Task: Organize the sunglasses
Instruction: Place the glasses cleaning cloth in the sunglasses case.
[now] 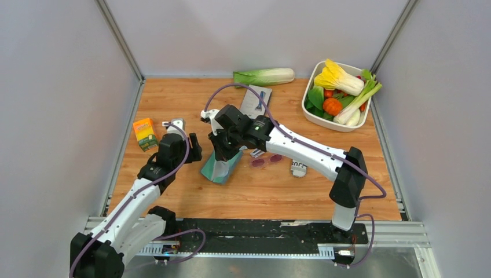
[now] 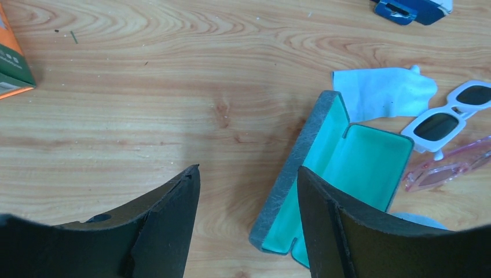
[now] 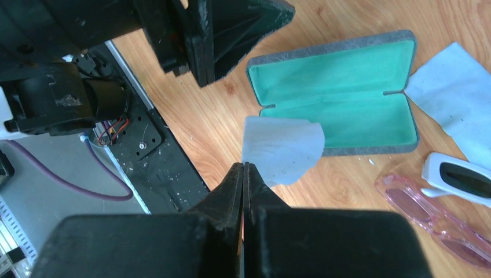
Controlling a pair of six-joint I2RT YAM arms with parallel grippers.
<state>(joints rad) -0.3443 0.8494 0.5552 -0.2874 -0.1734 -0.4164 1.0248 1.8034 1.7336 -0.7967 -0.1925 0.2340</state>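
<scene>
The sunglasses (image 1: 266, 160) lie on the table (image 1: 173, 98) just right of the open case (image 1: 220, 168), beside a white pair (image 3: 463, 179), long axis roughly across the table. The right fingers (image 3: 231, 191), clenched on a light blue cloth (image 3: 284, 147) above the case, are nearer than the released left fingers (image 2: 168, 214).

Bright, even light from above falls on the tabletop (image 1: 173, 98), leaving only soft shadows beneath the arms (image 1: 139, 197) and no glare. In the wrist views the wood grain is sharp. The dark fingers (image 2: 168, 226) of the left hand (image 2: 249, 176) and the cloth (image 3: 282, 147) nearest the right lens look slightly soft.
</scene>
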